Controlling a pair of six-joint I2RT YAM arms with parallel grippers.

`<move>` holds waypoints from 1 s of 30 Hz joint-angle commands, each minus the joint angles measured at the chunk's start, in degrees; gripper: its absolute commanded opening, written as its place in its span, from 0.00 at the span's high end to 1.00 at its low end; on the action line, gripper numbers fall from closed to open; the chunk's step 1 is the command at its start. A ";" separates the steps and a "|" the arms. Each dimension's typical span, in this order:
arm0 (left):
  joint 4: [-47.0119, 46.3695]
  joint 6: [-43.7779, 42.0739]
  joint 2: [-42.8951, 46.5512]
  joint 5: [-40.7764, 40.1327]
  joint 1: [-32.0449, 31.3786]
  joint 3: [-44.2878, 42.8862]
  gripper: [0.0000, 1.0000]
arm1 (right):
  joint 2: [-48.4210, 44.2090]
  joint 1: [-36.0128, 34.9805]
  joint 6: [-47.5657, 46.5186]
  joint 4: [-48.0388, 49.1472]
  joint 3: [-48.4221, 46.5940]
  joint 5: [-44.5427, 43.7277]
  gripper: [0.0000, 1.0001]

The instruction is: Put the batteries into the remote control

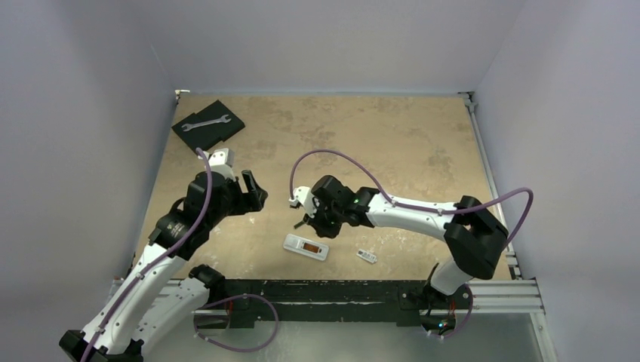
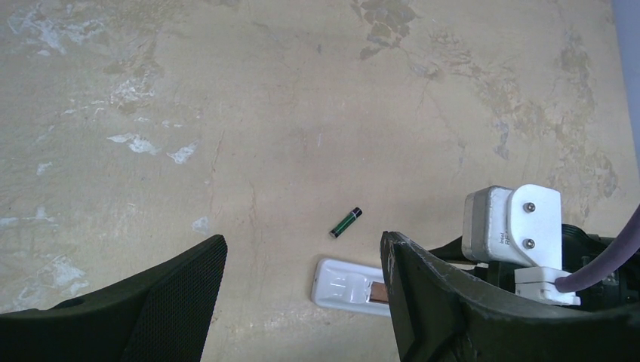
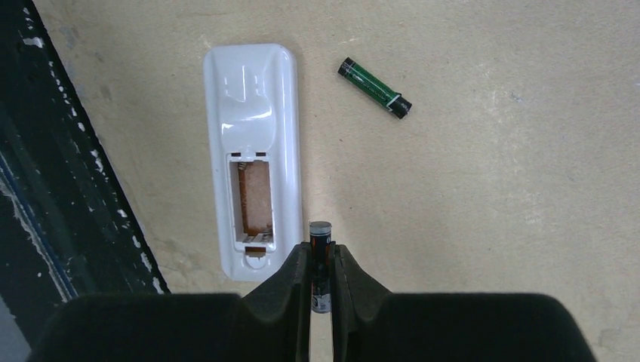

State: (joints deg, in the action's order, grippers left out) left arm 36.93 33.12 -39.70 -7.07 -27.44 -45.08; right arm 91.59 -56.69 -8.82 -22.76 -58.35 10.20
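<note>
— Remote control (image 1: pixel 306 246): position?
— Flat on the table (image 1: pixel 392 143), close to the middle of the near edge, back side up. The battery bay (image 3: pixel 255 197) is uncovered and its orange lining shows.
— Anything alongside it?
— A small white cover piece (image 1: pixel 367 257), toward the right edge and apart from the remote.
— Right gripper (image 3: pixel 320 253)?
— Pinched on one dark battery (image 3: pixel 320 234), whose end projects past the fingertips just beside the bay end of the remote. Contact with the casing cannot be determined.
— Second battery?
— A green-banded battery (image 3: pixel 373 88) lies loose on the far side of the remote, not touching it.
— Left gripper (image 2: pixel 302 241)?
— Fingers spread wide, gripping nothing, left of centre.
— Farther back?
— A wrench (image 1: pixel 204 122) on a black pad (image 1: pixel 226 130) at the far left corner.
</note>
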 commanded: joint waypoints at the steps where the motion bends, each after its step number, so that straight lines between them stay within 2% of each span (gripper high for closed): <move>1: -2.33 -1.67 0.21 0.63 0.48 0.87 0.26 | -2.72 -0.81 4.27 0.86 1.00 2.19 1.00; 15: -2.35 -1.66 -0.11 0.70 0.55 0.87 0.26 | 0.84 -4.09 7.14 3.29 0.04 3.64 1.00; 30: -2.32 -1.80 -0.29 0.91 0.94 0.83 0.26 | 4.45 -4.93 7.46 5.56 -0.54 5.16 0.95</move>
State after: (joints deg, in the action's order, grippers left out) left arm 36.82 33.12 -39.92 -6.59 -27.31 -44.23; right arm 96.03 -61.25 -2.11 -18.85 -57.67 13.43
